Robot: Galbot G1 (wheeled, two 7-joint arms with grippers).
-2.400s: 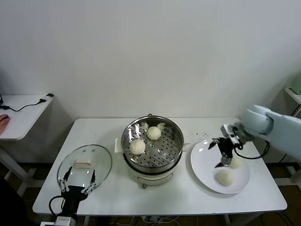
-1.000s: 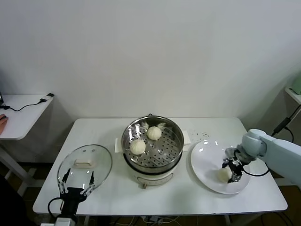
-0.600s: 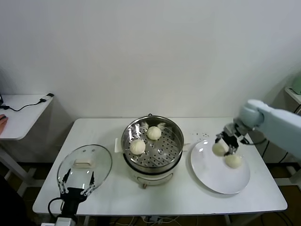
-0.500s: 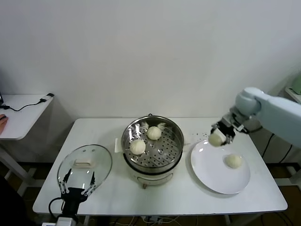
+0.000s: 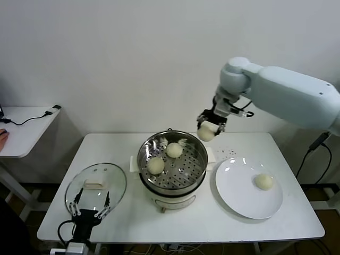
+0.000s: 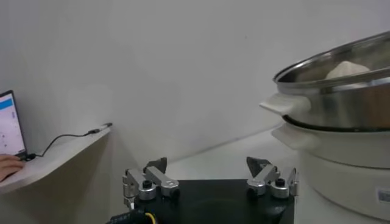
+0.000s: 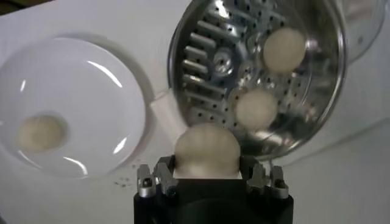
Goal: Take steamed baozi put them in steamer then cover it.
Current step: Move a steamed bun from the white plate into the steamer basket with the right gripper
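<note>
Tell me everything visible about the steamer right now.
The steamer is a round, shiny steel pot on a cream-white base with side handles, standing mid-table between the glass lid and the white plate. It is uncovered. Its perforated tray holds two baozi, apart from each other. The right gripper holds a third bun above its far right rim, not touching it.

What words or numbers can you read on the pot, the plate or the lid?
None can be read.
Steamer: a small mark low on its base in the left wrist view, too blurred to read.
Plate: plain.
Lid: plain.
Laptop screen at the side: too blurred to read.
</note>
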